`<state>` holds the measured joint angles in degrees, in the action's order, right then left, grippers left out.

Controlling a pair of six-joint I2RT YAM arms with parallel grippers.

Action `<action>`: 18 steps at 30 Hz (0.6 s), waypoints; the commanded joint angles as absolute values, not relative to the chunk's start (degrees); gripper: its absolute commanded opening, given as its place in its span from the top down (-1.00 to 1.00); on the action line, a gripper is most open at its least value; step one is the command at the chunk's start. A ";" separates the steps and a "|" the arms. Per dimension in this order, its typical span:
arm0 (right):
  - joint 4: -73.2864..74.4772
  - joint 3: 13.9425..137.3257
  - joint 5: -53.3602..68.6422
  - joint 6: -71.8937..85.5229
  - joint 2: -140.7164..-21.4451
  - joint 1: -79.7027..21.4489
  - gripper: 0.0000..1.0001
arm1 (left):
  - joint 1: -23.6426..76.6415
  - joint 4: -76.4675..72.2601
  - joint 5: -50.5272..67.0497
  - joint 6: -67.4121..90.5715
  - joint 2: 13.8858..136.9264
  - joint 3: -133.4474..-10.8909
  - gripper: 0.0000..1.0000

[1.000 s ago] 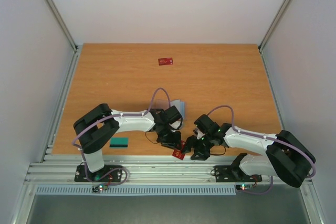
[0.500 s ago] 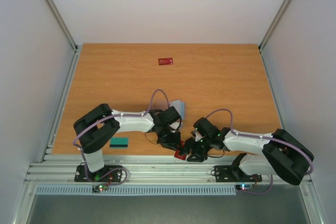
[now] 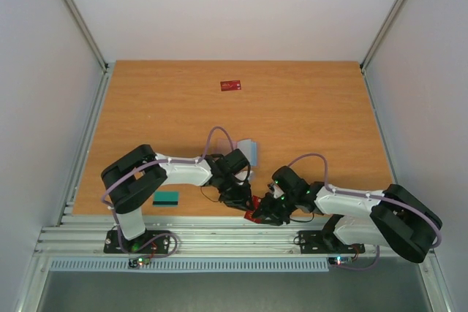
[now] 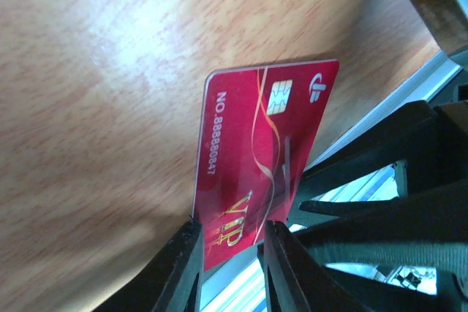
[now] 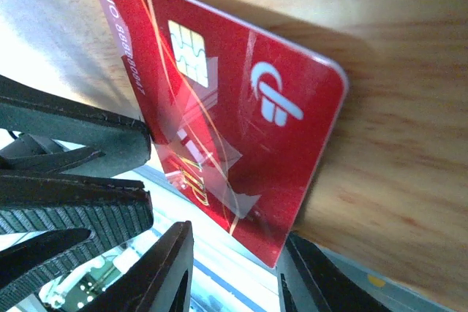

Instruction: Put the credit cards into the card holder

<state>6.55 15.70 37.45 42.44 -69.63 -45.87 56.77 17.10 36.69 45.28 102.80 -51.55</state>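
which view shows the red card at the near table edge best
Left wrist: the red card shows nearly whole, with its number, chip and logo. Right wrist has the card larger, but cut off at the frame's top. Top external shows it only as a tiny red patch with no detail.

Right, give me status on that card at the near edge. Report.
Left pincer shut on red card at near edge. Right pincer straddles same card, grip unclear. Card holder just beyond both pincers. Teal card, far red card lie loose.
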 commanded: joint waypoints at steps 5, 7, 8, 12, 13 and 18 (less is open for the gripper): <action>7.87 16.27 32.89 43.92 -66.02 -45.79 0.55 | 58.27 15.86 36.36 47.65 103.13 -47.33 0.50; 8.30 16.72 32.78 43.45 -65.83 -45.80 0.66 | 58.27 15.20 36.15 48.19 102.21 -46.47 0.50; 8.30 16.92 32.90 43.28 -65.98 -45.79 0.71 | 58.27 14.98 35.98 48.37 101.68 -46.17 0.50; 9.03 18.00 33.22 42.46 -66.02 -45.79 0.88 | 58.27 15.23 35.07 48.77 100.03 -45.57 0.50; 9.54 18.47 33.22 42.15 -65.96 -45.79 0.92 | 58.27 15.29 34.78 48.78 99.76 -45.54 0.50; 13.92 22.00 33.24 39.30 -65.83 -45.79 0.97 | 58.27 17.80 32.67 48.33 97.60 -46.46 0.49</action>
